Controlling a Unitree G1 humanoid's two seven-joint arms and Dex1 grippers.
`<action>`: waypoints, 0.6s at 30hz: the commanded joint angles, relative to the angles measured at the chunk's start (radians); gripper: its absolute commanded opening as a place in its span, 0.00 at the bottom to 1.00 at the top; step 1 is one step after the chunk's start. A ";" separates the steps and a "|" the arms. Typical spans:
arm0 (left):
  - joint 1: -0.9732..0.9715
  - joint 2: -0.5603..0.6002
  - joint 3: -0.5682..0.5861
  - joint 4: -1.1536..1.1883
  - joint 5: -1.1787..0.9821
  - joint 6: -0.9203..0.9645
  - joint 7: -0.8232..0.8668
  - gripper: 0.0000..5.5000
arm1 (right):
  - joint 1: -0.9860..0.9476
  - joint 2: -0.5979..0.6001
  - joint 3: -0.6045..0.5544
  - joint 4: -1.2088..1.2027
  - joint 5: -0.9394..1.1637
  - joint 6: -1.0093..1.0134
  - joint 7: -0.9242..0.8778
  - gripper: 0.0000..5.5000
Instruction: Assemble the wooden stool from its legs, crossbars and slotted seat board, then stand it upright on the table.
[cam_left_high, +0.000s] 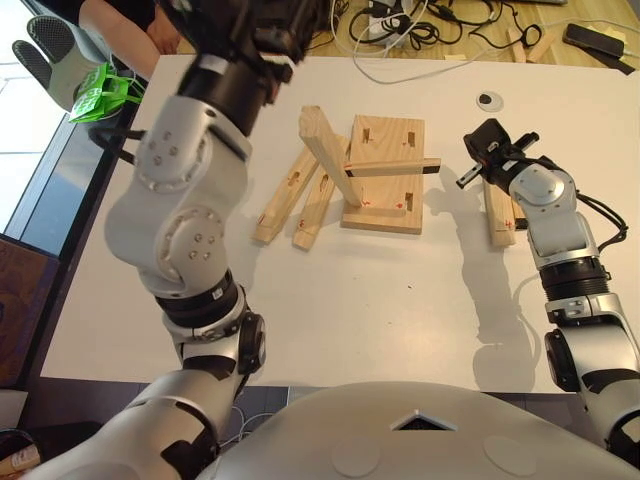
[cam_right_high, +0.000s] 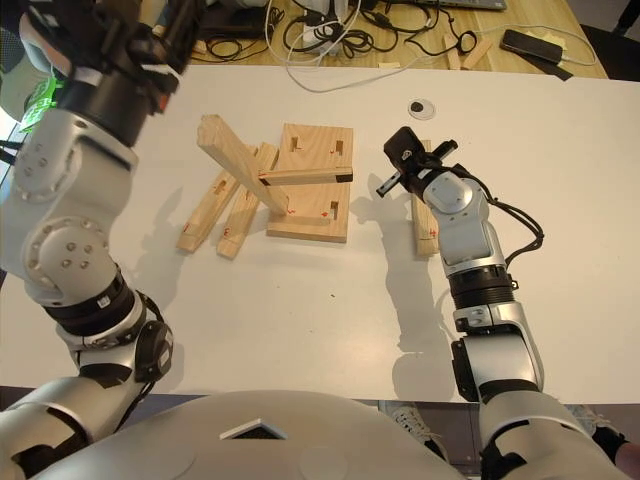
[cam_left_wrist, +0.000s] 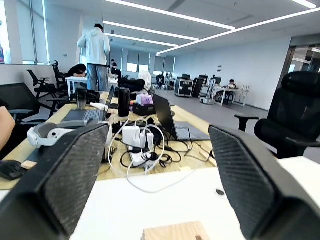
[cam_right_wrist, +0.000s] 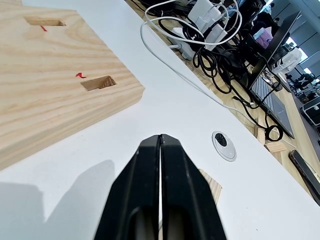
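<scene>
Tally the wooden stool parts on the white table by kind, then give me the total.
Slotted seat board: 1
Tilted leg standing on the board: 1
Crossbar joined to that leg: 1
Loose pieces lying flat: 4, two left of the board and two right of it
Total: 7

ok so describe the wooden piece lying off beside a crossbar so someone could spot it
On the white table, find the slotted seat board in the middle. On the robot's right of it, by the right gripper, the wooden piece lies flat. A crossbar lies beside it; two loose legs lie together on the board's other side, and a tilted leg stands on the board.
</scene>
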 joint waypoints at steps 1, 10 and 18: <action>-0.043 -0.028 0.046 0.006 -0.103 -0.022 -0.046 0.67 | -0.009 -0.005 -0.003 0.000 0.011 0.018 0.012 0.00; 0.131 -0.076 -0.181 0.246 0.085 0.034 0.060 0.67 | -0.062 -0.023 0.120 0.013 -0.128 -0.029 0.003 0.00; -0.115 -0.081 -0.128 0.158 0.058 0.015 0.025 0.67 | -0.068 -0.015 0.084 0.060 -0.081 0.003 0.017 0.00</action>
